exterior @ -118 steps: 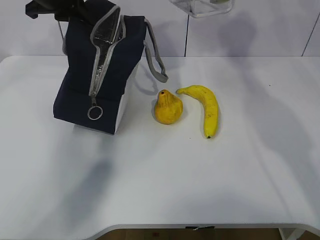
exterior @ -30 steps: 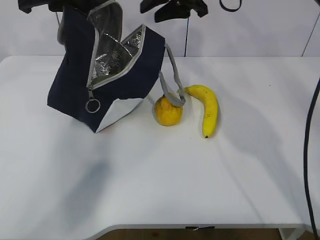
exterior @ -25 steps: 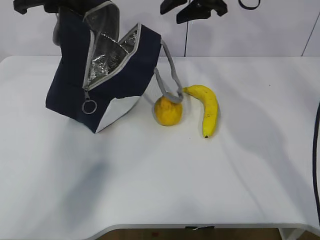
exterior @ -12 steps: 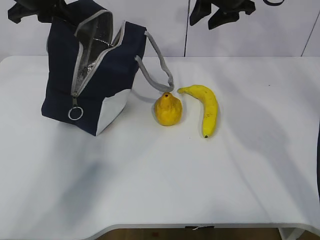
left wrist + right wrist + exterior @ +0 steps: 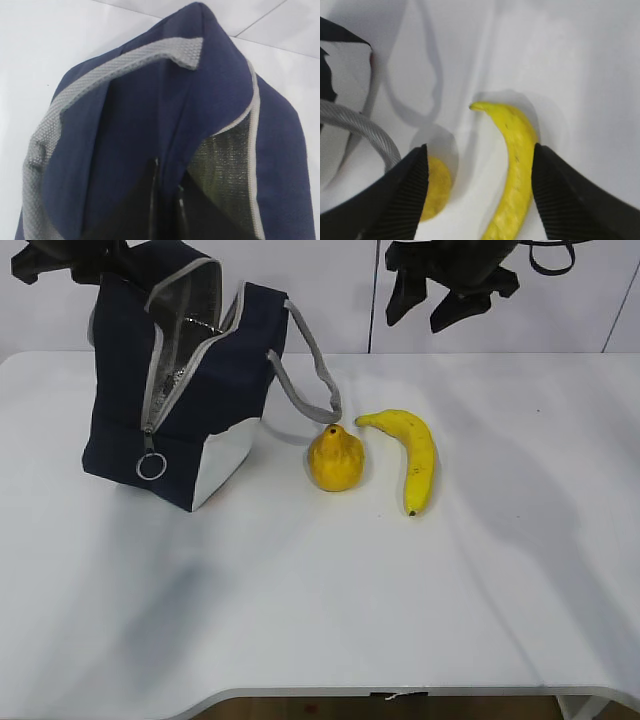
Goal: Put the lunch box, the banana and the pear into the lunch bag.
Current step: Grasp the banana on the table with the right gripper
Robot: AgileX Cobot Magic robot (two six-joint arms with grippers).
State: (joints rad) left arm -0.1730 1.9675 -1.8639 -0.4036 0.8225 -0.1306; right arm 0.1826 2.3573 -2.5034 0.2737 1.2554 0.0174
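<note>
Exterior view, lunch bag [image 5: 180, 390]: stands upright on the white table [image 5: 330, 600] at about 10 o'clock of the scene; zipper open along the top, silver lining showing; ring pull [image 5: 150, 466] hanging low on the front; one grey strap [image 5: 305, 365] looping out toward 3 o'clock.
Exterior view, pear [image 5: 335, 457]: on the table near the centre, just beside the bag's strap end, stem end up.
Exterior view, banana [image 5: 412, 455]: at 3 o'clock of the pear, close but apart from it; dark tip pointing to 6 o'clock.
Exterior view, left gripper [image 5: 70, 255]: at the top edge at 11 o'clock, against the bag's upper rear corner; its jaws cannot be made out here.
Exterior view, right gripper [image 5: 448, 290]: hangs in the air at 1 o'clock, above and behind the banana; jaws spread, nothing between them.
Left wrist view, lunch bag [image 5: 150, 150]: fills the frame; navy fabric pinched tight between the two dark fingers [image 5: 150, 200] at 6 o'clock; grey strap [image 5: 100, 85] arching across from 9 o'clock to 12 o'clock; lining at 4 o'clock.
Right wrist view, right gripper [image 5: 477, 187]: fingers wide apart and empty; the banana [image 5: 515, 165] lies between them, toward the 3 o'clock finger; the pear [image 5: 437, 187] peeks out by the 9 o'clock finger; grey strap [image 5: 360, 130] at 9 o'clock.
Lunch box: not visible in any view.
</note>
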